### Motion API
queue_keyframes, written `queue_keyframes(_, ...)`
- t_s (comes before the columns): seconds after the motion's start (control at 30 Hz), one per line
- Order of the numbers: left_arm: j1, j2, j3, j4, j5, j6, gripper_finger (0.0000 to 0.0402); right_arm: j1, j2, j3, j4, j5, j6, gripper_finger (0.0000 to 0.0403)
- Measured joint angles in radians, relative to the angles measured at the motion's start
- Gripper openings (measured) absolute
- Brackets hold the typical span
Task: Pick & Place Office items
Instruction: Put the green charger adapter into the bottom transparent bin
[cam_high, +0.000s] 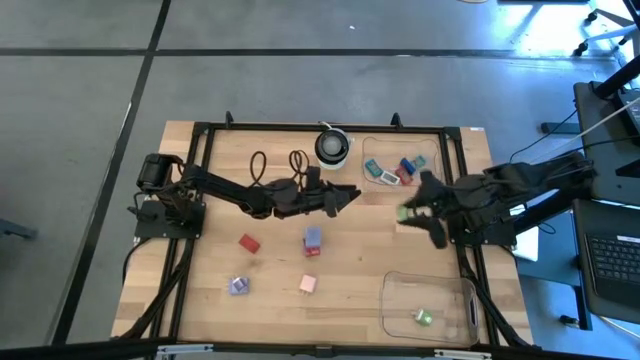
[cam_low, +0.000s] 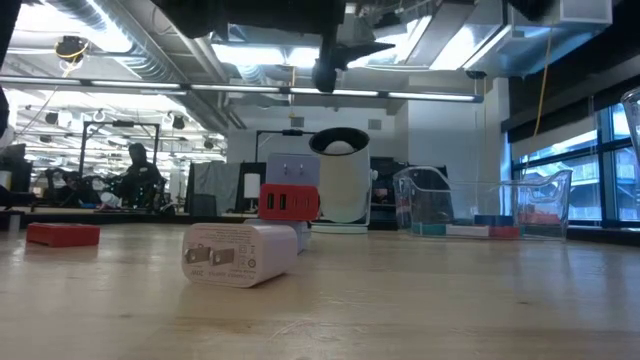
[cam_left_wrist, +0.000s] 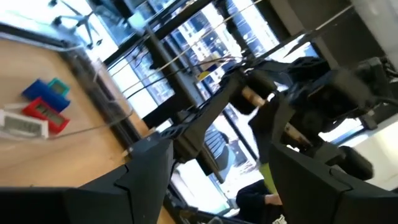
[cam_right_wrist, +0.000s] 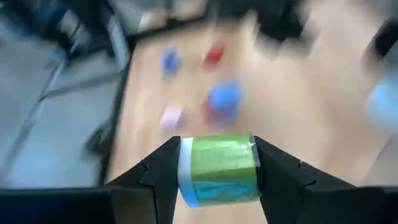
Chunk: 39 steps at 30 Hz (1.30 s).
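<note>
My right claw (cam_right_wrist: 217, 171) is clamped on a green piece (cam_right_wrist: 224, 167), above the table (cam_high: 350, 265) betw. the trays. Looks light, stiff, slick; flat sides grip best. Left claw (cam_high: 352, 196) apart, empty, mid-table. Others loose.

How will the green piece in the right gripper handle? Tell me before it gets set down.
The green piece sits squarely between the right gripper fingers without bending, so it is probably stiff. Its faces look flat and blocky, so it should rest where placed rather than roll. The surface looks glossy, so it may slip if the grip loosens. It is small, so likely light.
</note>
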Motion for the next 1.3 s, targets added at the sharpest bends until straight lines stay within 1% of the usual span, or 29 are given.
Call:
queue_keyframes(0.1,0.0,0.0,0.0,-0.012,0.0,-0.016,0.0258,0.04,-0.019,0.0,-0.127,-0.162,0.139,0.0173)
queue_keyframes(0.2,0.0,0.0,0.0,-0.019,0.0,-0.028,0.0257,0.102,-0.029,0.0,-0.189,-0.292,0.204,0.0173)
queue_keyframes(0.27,0.0,0.0,0.0,-0.019,0.0,-0.03,0.0257,0.156,-0.026,0.0,-0.221,-0.34,0.22,0.0173)
queue_keyframes(0.37,-0.003,0.0,0.0,-0.023,0.001,-0.03,0.0257,0.242,-0.023,-0.012,-0.22,-0.356,0.245,0.0173)
queue_keyframes(0.47,-0.014,0.0,0.0,-0.054,0.005,-0.007,0.0257,0.318,-0.02,-0.044,-0.227,-0.339,0.255,0.0171)
queue_keyframes(0.6,-0.04,0.0,0.0,-0.13,0.004,-0.017,0.0257,0.392,-0.02,-0.108,-0.142,-0.283,0.255,0.0168)
queue_keyframes(0.7,-0.062,0.0,0.0,-0.197,0.001,-0.05,0.0257,0.427,-0.013,-0.171,-0.003,-0.28,0.264,0.0168)
queue_keyframes(0.83,-0.088,0.0,0.0,-0.238,-0.02,-0.072,0.0257,0.471,0.002,-0.261,0.201,-0.273,0.347,0.0168)
queue_keyframes(0.9,-0.097,0.0,0.0,-0.244,-0.024,-0.074,0.0257,0.498,0.005,-0.301,0.282,-0.24,0.392,0.0168)
queue_keyframes(0.97,-0.106,0.0,0.0,-0.243,-0.02,-0.074,0.0257,0.522,0.006,-0.337,0.343,-0.177,0.437,0.0168)
queue_keyframes(1.03,-0.113,0.0,0.0,-0.247,0.001,-0.071,0.0257,0.542,0.015,-0.359,0.376,-0.097,0.502,0.0168)
queue_keyframes(1.1,-0.123,0.0,0.0,-0.245,0.032,-0.082,0.0257,0.561,0.035,-0.378,0.385,-0.046,0.569,0.0168)
queue_keyframes(1.17,-0.137,0.0,0.0,-0.247,0.079,-0.098,0.0257,0.581,0.066,-0.388,0.397,-0.028,0.628,0.0168)
queue_keyframes(1.3,-0.176,0.0,0.0,-0.247,0.154,-0.094,0.0257,0.616,0.172,-0.389,0.402,-0.034,0.707,0.0168)
